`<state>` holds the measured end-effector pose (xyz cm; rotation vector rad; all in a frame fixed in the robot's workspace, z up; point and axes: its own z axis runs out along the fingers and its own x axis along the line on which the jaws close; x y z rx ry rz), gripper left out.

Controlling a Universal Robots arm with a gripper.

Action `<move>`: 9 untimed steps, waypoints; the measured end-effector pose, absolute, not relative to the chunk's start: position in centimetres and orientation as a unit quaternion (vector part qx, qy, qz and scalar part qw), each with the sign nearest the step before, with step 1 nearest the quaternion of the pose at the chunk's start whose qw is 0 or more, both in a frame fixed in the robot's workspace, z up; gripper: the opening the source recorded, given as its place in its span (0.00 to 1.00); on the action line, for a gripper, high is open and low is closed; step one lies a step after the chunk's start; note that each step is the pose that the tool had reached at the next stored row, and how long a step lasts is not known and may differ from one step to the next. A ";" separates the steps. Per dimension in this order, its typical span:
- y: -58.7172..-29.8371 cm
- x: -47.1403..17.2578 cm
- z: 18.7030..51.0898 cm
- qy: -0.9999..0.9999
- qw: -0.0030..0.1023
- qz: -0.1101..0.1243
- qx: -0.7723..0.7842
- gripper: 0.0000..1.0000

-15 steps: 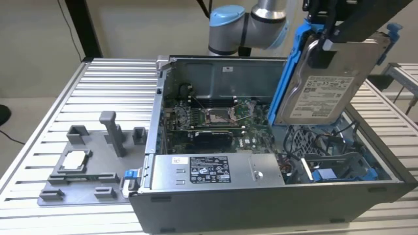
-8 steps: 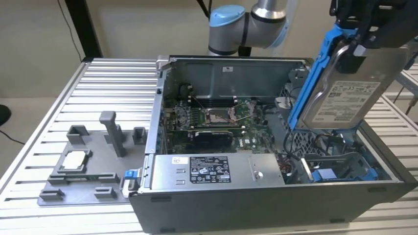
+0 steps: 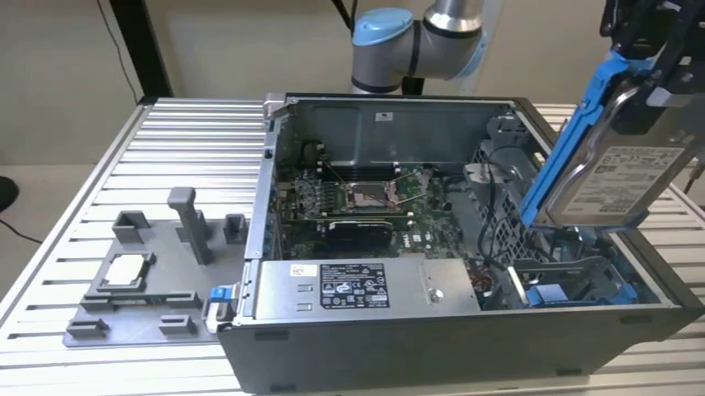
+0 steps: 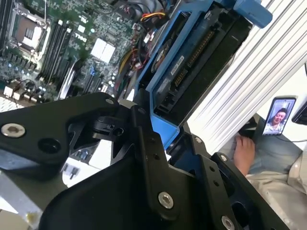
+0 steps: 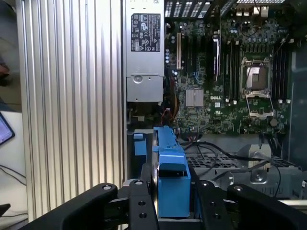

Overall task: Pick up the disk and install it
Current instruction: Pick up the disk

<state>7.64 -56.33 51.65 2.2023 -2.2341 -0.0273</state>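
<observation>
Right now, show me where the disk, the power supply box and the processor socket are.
the disk [image 3: 626, 180]: exterior view, on its white label.
the power supply box [image 3: 355, 286]: exterior view, on its black label.
the processor socket [image 5: 257, 79]: first wrist view, on its centre.

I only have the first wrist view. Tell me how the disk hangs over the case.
Observer: In the exterior view the disk hangs tilted in the tool, white label facing the camera.
Operator: Say what lies under its lower end.
Observer: A drive bay with blue rails, at the exterior view's right end of the case.
Operator: Report the connector end.
Observer: In the second wrist view its connectors sit on the end away from the tool.
</observation>
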 end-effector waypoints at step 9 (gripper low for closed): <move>-57.0 9.6 51.3 -0.711 0.002 -0.009 0.703 0.00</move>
